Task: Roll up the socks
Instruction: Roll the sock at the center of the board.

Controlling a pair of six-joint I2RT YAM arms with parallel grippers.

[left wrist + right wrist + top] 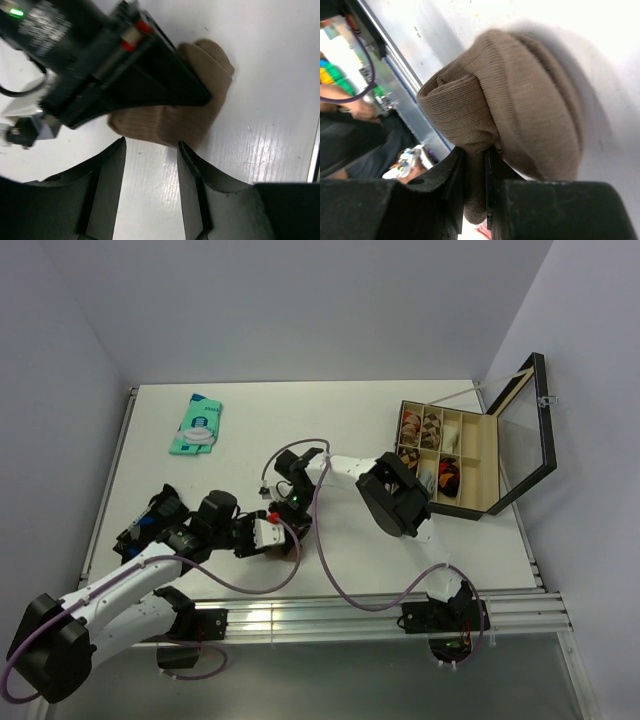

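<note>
The tan-brown sock point(170, 122) lies bunched into a loose roll on the white table; its maroon cuff is hidden. My right gripper point(475, 150) is shut on a fold at the sock's point(530, 100) near edge. It also shows in the left wrist view point(150, 85), lying across the sock. My left gripper point(150, 142) is open and empty, its fingertips just short of the sock's edge. In the top view the two grippers, left point(265, 535) and right point(290, 505), meet near the table's front and cover the sock. A loose black patterned sock shows at the left.
An open black box point(500, 455) with tan compartments stands at the right and holds several patterned sock rolls point(432, 428). A teal flat packet point(197, 425) lies at the back left. The metal rail of the table's front edge point(350, 610) runs just in front of the grippers.
</note>
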